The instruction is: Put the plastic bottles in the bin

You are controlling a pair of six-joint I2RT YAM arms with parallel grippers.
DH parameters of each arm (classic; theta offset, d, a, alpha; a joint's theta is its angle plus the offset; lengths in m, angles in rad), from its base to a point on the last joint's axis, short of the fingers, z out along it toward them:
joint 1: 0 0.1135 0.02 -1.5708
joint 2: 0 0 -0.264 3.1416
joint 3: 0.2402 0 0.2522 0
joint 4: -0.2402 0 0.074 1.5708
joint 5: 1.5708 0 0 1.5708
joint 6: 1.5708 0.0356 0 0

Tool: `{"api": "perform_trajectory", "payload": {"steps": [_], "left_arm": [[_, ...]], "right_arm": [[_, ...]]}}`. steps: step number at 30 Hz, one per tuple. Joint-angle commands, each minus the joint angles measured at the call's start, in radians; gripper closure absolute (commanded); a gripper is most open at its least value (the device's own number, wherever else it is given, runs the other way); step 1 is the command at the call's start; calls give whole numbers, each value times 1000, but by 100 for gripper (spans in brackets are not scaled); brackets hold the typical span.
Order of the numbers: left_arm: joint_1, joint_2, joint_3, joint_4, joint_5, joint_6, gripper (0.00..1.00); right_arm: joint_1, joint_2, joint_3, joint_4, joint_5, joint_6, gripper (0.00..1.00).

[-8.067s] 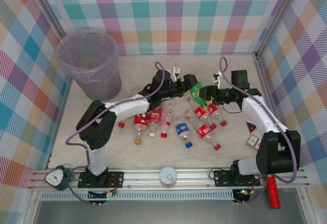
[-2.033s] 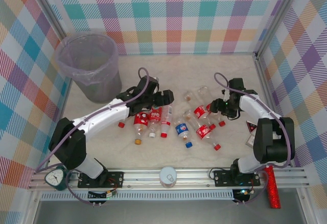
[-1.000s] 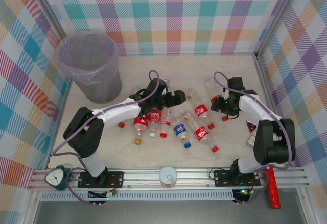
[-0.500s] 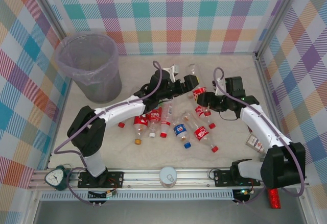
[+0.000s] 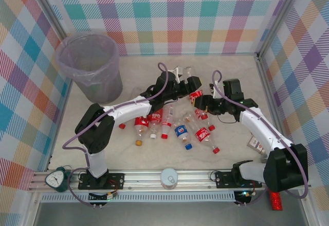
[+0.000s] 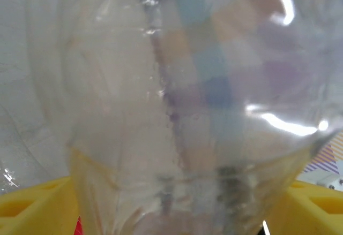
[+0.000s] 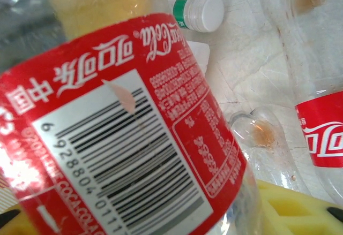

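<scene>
I'm working on the red-labelled bottle [image 5: 194, 94]. It looks raised off the table [image 5: 236, 69], just past the centre toward one o'clock. It lies between my two grippers with its clear end toward twelve.

It looks empty, so I judge it very light. The thin clear wall should dent under a hard squeeze and is slick. The label band should give a bit more bite, and the neck and base are probably stiffer.

My right gripper [image 5: 202, 103] is clamped across the label. In the right wrist view the barcode sits close to the lens, with a yellow pad [image 7: 292, 205] showing below it.

My left gripper [image 5: 186, 85] reaches in from nine o'clock onto the clear end. The left wrist view has clear plastic between the yellow fingers [image 6: 32, 205]. I cannot tell whether they pinch it or merely straddle it.

I'd want the left hold square across the round body, squeezing lightly, before the right lets go. Otherwise the bottle could squirt out.

The other bottles [image 5: 175, 123] lie loose at six o'clock of it, the blue-labelled one [image 5: 182, 130] among them. The bin [image 5: 100, 84] stands well apart at ten o'clock, on the left arm's side.
</scene>
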Motion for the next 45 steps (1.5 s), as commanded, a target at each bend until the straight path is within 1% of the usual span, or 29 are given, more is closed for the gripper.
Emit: {"api": "perform_trajectory", "payload": {"steps": [1,4,6,8,11,15,19,22,26,30,33,36,41,43,45], "left_arm": [[-9,5,35,31,-13,7,25],[-10,9,37,24,-16,7,32],[-10,10,41,17,-16,12,36],[-10,13,48,9,-17,17,39],[-9,11,61,-27,-28,39,40],[-4,-1,84,-100,-48,90,40],[10,-9,120,-156,-49,134,41],[21,-7,163,-211,-41,181,41],[48,0,217,-274,-35,226,42],[75,27,288,-323,-1,248,44],[81,31,343,-385,-7,292,44],[86,9,396,-486,-38,352,45],[95,-46,514,-733,-134,477,49],[106,-84,526,-769,-174,517,53],[127,-122,536,-793,-219,547,55]], "right_arm": [[7,-18,-13,24,-18,-1,47],[7,-18,-12,22,-15,-2,46],[7,-18,-8,15,-15,-10,43],[7,-21,0,3,-8,-19,40],[7,-30,22,-41,10,-49,29],[5,-66,67,-160,94,-122,19],[-5,-113,93,-271,177,-175,14],[-28,-146,94,-298,207,-178,11],[-57,-170,103,-313,232,-155,10],[-73,-220,61,-284,268,-121,10],[-95,-246,31,-277,300,-116,10],[-125,-277,2,-251,331,-104,10],[-160,-303,-51,-180,313,-96,10],[-160,-286,-69,-144,287,-90,10],[-160,-257,-76,-114,247,-85,10]]}}
